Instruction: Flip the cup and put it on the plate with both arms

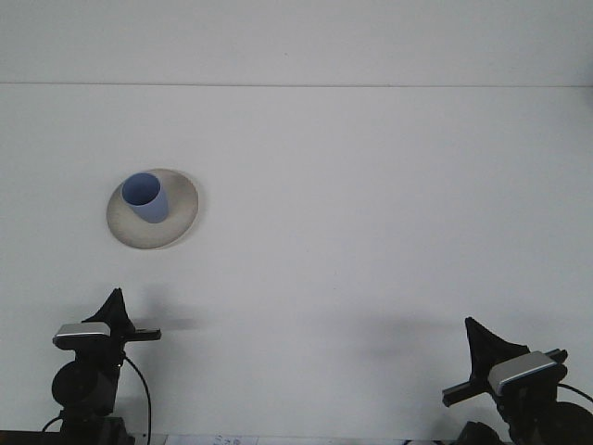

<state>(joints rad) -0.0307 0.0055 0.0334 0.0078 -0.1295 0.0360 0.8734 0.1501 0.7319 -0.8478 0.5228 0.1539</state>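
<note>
A small blue plastic cup point(145, 197) stands upright, mouth open to the ceiling, on a round off-white ceramic plate point(176, 222) at the left of a broad, plain white table point(371, 241). The cup sits toward the plate's upper-left part, its base resting on the plate's surface and a pale crescent of rim showing below and to the right of it. The plate lies flat, casting only a thin soft shadow along its lower edge.

The tabletop fills almost the whole front view, matte and evenly lit, running back to a faint straight seam point(296, 85) near the top of the frame; beyond that line a lighter white band continues to the upper edge. Diffuse grey shadows spread across the near part of the surface above both arms.

At the lower left, the black left gripper point(113, 306) rises from its arm, a silver-grey wrist camera point(82, 332) mounted just below it and a dark cable looping down beside the joint. It hangs well apart from the plate, nearer the viewer. At the lower right, the black right gripper point(478, 341) sits low at the table's edge, far from the cup, with its own silver-grey camera housing point(524, 371) beside it. Whether either tool is spread or pressed together cannot be told from this angle.
</note>
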